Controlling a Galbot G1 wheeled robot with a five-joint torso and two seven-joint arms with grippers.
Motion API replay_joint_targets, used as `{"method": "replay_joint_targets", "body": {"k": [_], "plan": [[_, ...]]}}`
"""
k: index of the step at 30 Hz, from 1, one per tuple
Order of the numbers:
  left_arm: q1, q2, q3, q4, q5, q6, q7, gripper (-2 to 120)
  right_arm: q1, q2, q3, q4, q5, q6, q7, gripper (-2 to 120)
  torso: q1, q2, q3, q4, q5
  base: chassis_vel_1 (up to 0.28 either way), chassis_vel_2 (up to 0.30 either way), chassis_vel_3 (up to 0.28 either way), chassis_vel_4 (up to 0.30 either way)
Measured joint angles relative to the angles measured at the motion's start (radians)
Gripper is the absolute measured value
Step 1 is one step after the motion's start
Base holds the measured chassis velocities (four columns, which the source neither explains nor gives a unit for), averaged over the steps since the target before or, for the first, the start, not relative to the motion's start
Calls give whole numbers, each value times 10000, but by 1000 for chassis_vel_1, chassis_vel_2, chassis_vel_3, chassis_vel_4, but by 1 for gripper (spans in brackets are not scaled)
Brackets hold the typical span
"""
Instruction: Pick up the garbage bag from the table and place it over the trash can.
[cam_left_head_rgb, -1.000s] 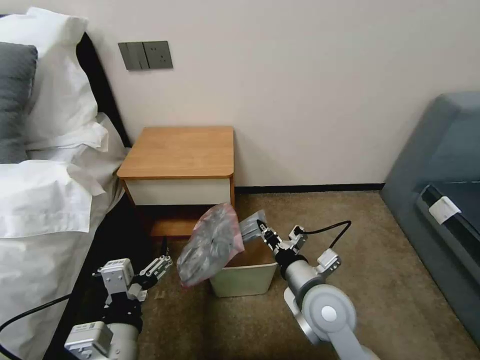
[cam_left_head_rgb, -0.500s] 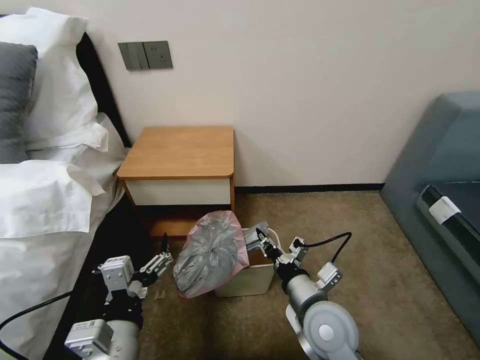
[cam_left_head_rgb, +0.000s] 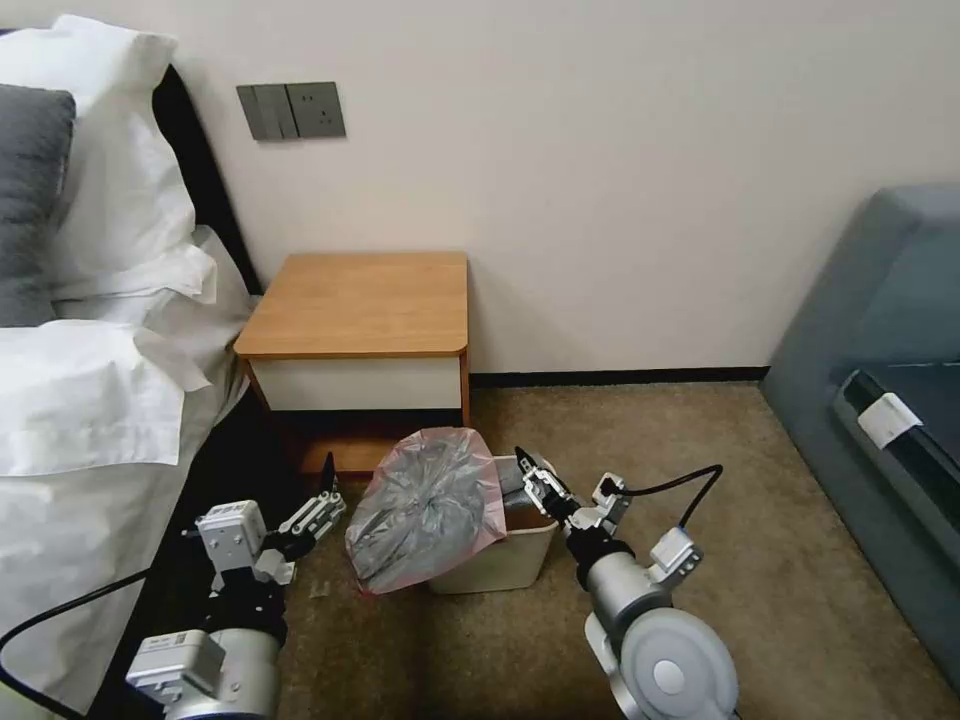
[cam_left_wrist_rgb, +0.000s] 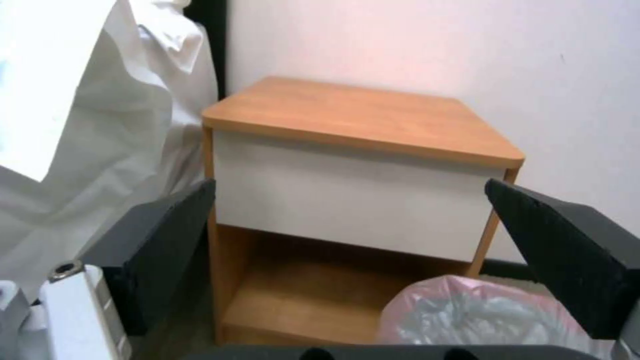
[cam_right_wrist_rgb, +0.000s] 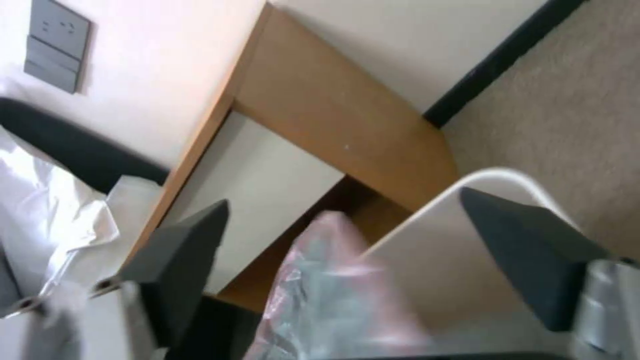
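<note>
The bag (cam_left_head_rgb: 425, 505) hangs over the left side of the bin (cam_left_head_rgb: 505, 560), in front of the table (cam_left_head_rgb: 360, 305). The right claw (cam_left_head_rgb: 532, 482) sits wide open over the bin, holding nothing. The left claw (cam_left_head_rgb: 322, 505) is open too, near the bed.

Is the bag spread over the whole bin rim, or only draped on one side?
One side only. The bag hangs bunched over the bin's left edge; the right rim is bare.
</note>
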Motion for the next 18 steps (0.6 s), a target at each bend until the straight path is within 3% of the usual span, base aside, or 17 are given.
{"method": "replay_joint_targets", "body": {"k": [2, 18], "plan": [[-98, 71, 23, 1, -15, 14, -3, 100, -51, -136, 111, 255, 31, 45, 142, 100, 1, 0, 0, 0, 0, 0, 0, 0, 0], [-739, 882, 341, 0, -310, 339, 125, 100, -336, -277, 290, 1522, 5, 75, 797, 100, 0, 0, 0, 2, 0, 0, 0, 0, 0]]}}
